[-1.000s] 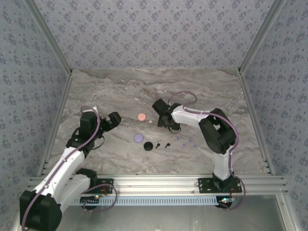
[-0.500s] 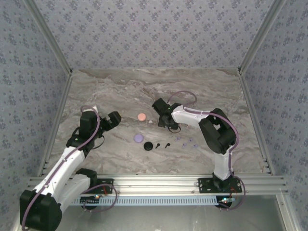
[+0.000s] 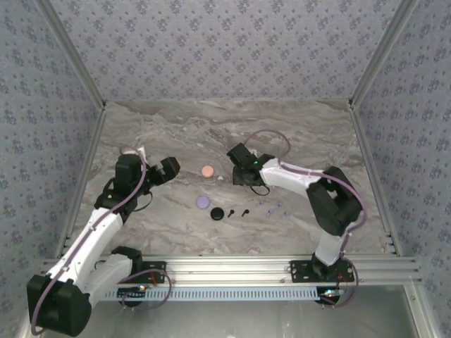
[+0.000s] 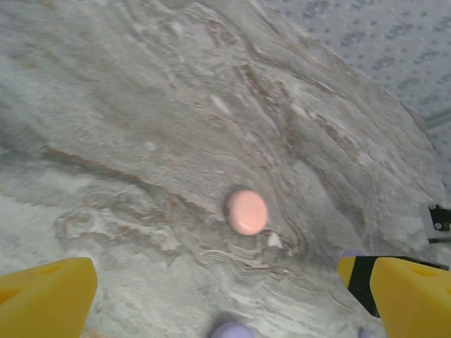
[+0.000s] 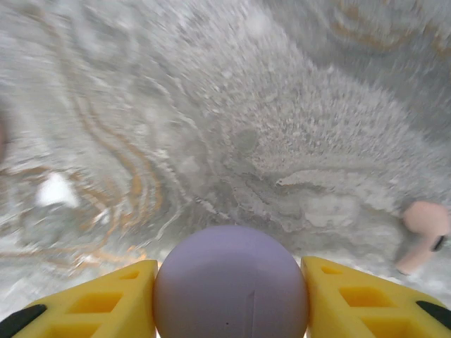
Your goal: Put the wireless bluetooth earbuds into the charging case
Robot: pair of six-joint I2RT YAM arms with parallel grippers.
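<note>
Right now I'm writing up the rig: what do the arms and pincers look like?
The left arm and right arm are white links with black joints, each trailing a lilac cable. The left pincer and right pincer have yellow fingers with black patches.

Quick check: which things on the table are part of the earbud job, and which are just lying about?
Job: held purple case in right gripper; loose purple case; pink case; black case; black earbuds; purple earbuds; pale pink earbud.

Lying about: a white fleck beside the pink case, too small to identify.
</note>
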